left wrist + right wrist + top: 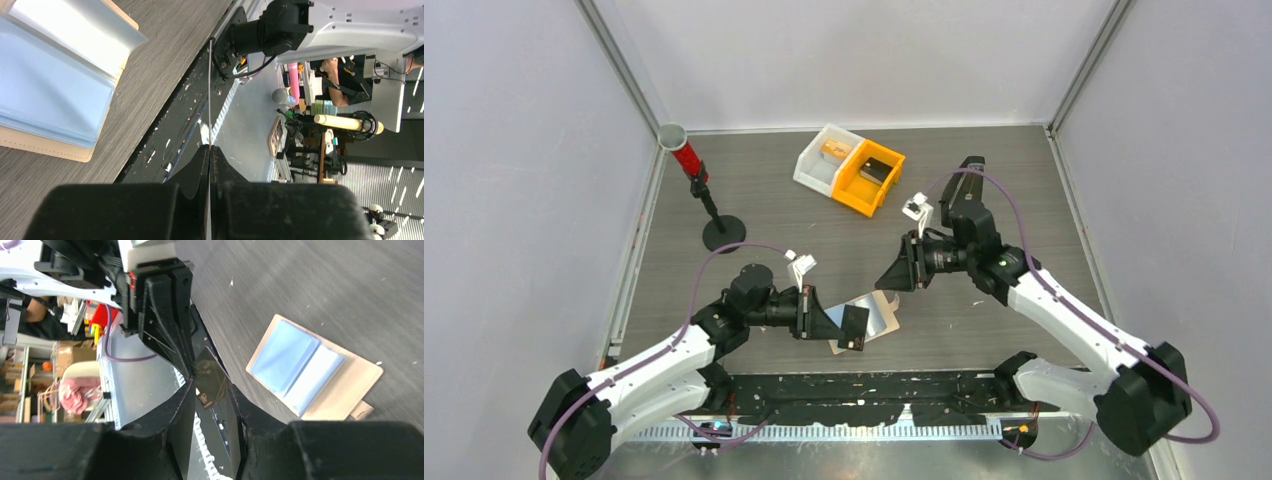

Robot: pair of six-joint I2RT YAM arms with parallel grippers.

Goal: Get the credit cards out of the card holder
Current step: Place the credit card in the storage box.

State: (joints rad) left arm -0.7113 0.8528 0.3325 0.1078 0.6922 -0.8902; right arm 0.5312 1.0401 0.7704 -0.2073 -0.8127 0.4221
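The tan card holder (888, 303) lies open on the table between the arms, showing light blue and pale panels. It also shows in the left wrist view (47, 148) and the right wrist view (350, 385). I cannot tell whether those panels are cards or sleeves. My left gripper (840, 325) is shut on a thin dark card (856, 322) and holds it well above the holder's near-left edge. The card is edge-on in the left wrist view (210, 90). It shows as black with gold lines in the right wrist view (207, 371). My right gripper (896, 270) is open and empty, above and behind the holder.
A white bin (822, 165) and an orange bin (864, 185) stand side by side at the back, each with something inside. A red and grey cylinder (686, 158) stands on a black stand (723, 233) at the back left. The black rail (864, 385) runs along the near edge.
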